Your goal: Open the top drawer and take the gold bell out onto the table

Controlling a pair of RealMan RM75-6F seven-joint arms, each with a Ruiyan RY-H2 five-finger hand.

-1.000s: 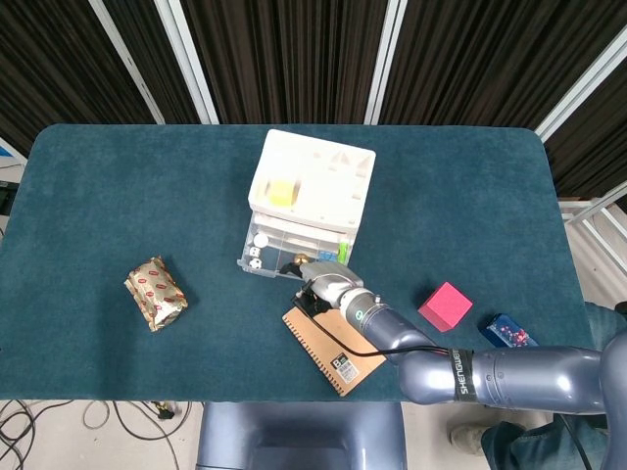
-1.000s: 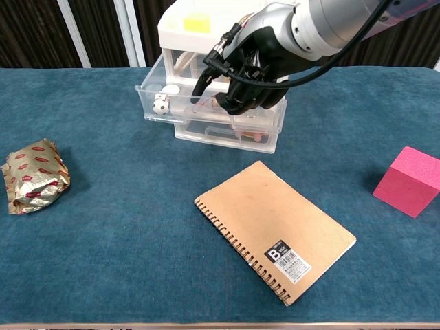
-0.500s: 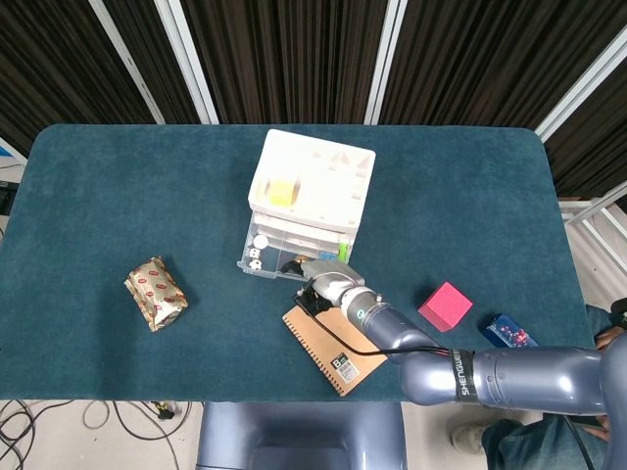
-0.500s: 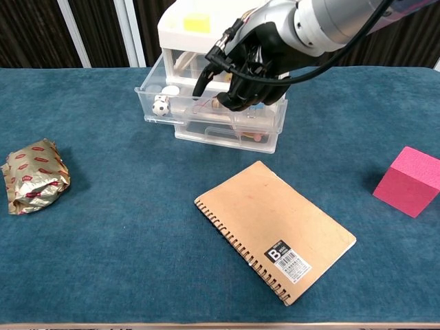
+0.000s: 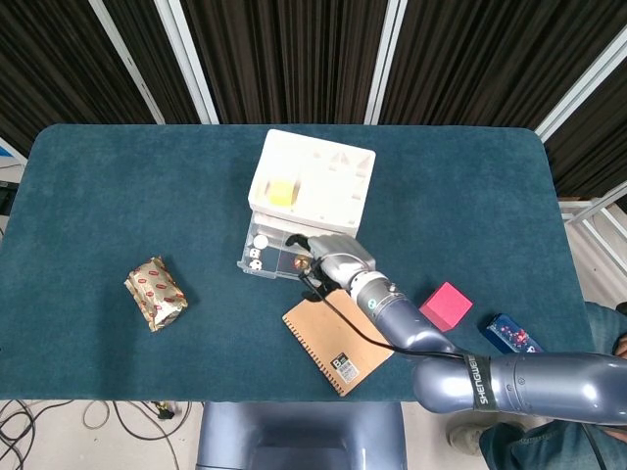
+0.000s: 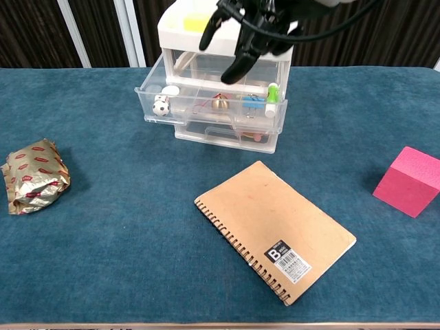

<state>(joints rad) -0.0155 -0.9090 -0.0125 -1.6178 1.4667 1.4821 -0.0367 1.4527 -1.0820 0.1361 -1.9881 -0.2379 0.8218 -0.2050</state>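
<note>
change: right hand (image 6: 253, 31) lifted up out of the top drawer (image 6: 206, 103) since a second ago, now above it near the cabinet's top; bell uncovered, not moved.
right hand: hangs over the drawer's right half, fingers (image 6: 234, 69) spread and pointing down, holding nothing; seen from above in the head view (image 5: 328, 257) at the drawer's front.
gold bell: (image 6: 220, 103) lies in the middle compartment of the pulled-out top drawer, touching no finger; also visible in the head view (image 5: 302, 261).
top drawer: pulled open, holds a small soccer ball (image 6: 161, 106) and a white disc at the left, blue clips and a green-capped tube (image 6: 272, 93) at the right.
cabinet: white drawer unit (image 5: 312, 184) with a yellow block (image 5: 281, 192) on top.
table: teal cloth (image 6: 137, 220); spiral notebook (image 6: 275, 229) in front of the cabinet, gold foil packet (image 6: 33, 176) at the far left, pink cube (image 6: 411, 181) at the right, blue packet (image 5: 509, 334) beyond it.
left hand: not seen in either view.
</note>
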